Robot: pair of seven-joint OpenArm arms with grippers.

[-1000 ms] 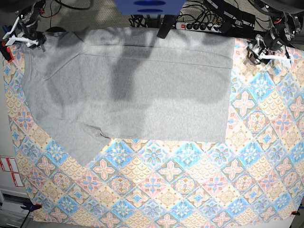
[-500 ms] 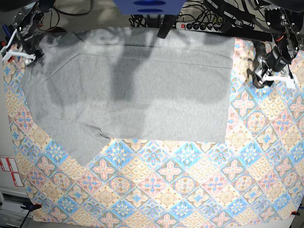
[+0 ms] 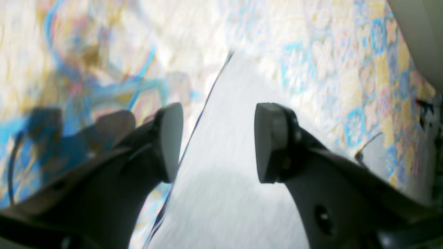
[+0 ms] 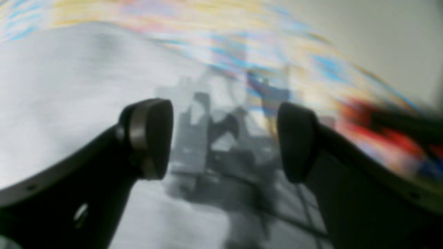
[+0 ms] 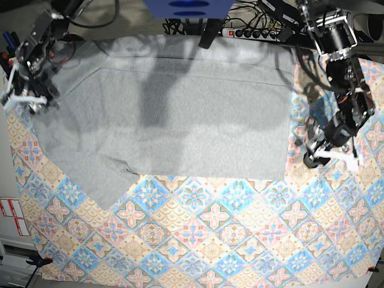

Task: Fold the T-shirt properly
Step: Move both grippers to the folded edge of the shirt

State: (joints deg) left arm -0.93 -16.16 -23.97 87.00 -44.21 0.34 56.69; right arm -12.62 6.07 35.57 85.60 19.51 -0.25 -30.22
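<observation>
Grey heather T-shirt (image 5: 180,114) lay flat over the far half of the worktop (image 5: 240,240), plain side up, no lettering visible; already part-folded, judging from the straight right edge and the crease line running across near the far edge, w/ one sleeve (image 5: 111,183) sticking out toward the near left. Pastel patterned tablecloth (image 5: 198,252) bare on the near half. Left gripper (image 5: 327,153) sat over the cloth just beside the shirt's near right corner; wrist view showed its jaws about half open, nothing between them, shirt edge (image 3: 207,103) running between the fingertips below. Prob. positioned there to pinch that corner/hem. Right gripper (image 5: 24,96) hung at the shirt's far left edge; wrist view showed jaws spread wide, empty, grey fabric (image 4: 69,86) beneath and to one side. Both wrist views blurred, so contact w/ fabric could not be told. Judgement: the two grippers bracketed opposite ends of the shirt so a fold could be made w/ both sides lifted evenly. Loose sleeve not yet tucked; likely needs folding in first or the result would be lopsided.
</observation>
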